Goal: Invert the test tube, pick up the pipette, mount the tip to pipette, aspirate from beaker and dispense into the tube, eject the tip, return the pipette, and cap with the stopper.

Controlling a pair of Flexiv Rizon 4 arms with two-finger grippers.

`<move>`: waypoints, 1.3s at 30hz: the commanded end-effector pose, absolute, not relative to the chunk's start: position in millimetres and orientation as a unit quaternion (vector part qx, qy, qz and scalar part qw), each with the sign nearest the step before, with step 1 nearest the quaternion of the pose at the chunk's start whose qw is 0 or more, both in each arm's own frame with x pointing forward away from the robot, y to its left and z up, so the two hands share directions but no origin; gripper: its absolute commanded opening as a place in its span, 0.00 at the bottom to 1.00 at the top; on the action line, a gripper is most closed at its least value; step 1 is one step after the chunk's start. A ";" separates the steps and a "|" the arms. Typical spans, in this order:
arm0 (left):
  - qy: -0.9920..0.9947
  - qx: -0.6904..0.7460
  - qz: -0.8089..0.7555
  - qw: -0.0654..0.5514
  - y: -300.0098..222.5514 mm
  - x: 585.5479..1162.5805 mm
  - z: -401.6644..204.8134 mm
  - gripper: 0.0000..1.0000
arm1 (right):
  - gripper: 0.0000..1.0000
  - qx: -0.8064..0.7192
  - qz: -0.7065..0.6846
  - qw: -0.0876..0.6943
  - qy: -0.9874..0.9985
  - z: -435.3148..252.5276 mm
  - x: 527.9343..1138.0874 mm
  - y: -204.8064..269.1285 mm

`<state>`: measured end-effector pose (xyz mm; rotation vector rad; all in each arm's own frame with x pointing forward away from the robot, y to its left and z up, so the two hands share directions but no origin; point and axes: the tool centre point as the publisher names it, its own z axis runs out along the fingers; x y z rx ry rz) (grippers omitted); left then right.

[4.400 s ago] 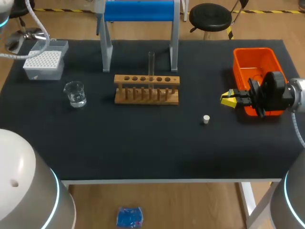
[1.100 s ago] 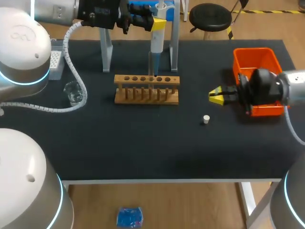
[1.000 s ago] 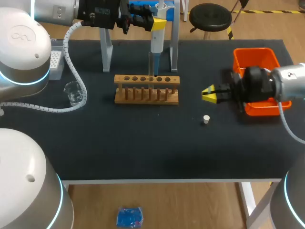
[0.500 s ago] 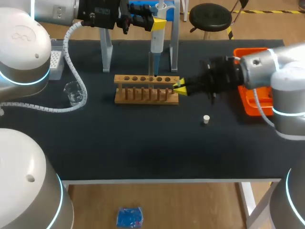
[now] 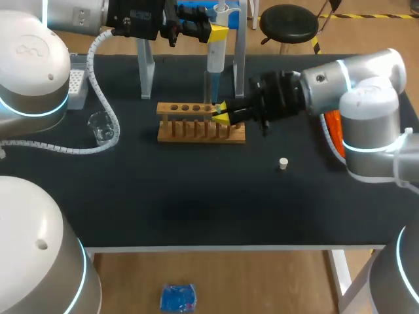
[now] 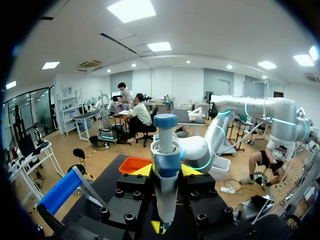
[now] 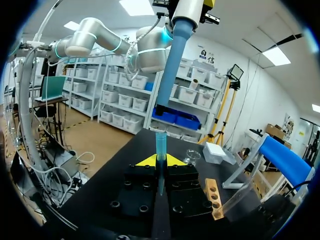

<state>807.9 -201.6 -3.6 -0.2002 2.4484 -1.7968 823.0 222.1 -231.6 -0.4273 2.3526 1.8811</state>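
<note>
My left gripper [image 5: 216,29] is shut on the white and blue pipette [image 5: 215,55], which hangs upright above the wooden tube rack [image 5: 190,127]. In the left wrist view the pipette [image 6: 166,165] stands between the yellow fingertips. My right gripper [image 5: 221,114] reaches in from the right to the rack's top, at the pipette's lower end. In the right wrist view the gripper [image 7: 160,159] is shut on the thin cyan pipette tip [image 7: 160,145]. The test tube is hard to make out behind the pipette. The white stopper [image 5: 283,163] lies on the mat, right of the rack.
A glass beaker [image 5: 103,128] stands at the left and a tip box [image 5: 76,80] sits behind it, partly hidden by my left arm. The blue-topped pipette stand [image 5: 239,65] rises behind the rack. My right arm covers most of the orange bin [image 5: 329,131].
My right arm has swung left from beside the orange bin to the rack, bringing the tip it already held to the pipette's lower end. The left arm has brought the pipette over to the rack.
</note>
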 end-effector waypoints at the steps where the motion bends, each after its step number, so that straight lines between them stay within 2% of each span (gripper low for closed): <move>1: 0.805 -0.065 -0.588 0.048 -201.4 808.5 -2.5 0.00 | 0.00 -0.141 0.619 0.051 0.771 -229.9 823.5 226.9; 29: 0.805 -0.065 -0.588 0.048 -201.4 808.5 -2.5 0.00 | 0.00 -0.157 0.632 0.052 0.757 -213.3 808.7 227.2; 39: 0.805 -0.065 -0.588 0.048 -201.4 808.5 -2.5 0.00 | 0.00 -0.105 0.679 0.009 0.726 -212.5 804.0 229.4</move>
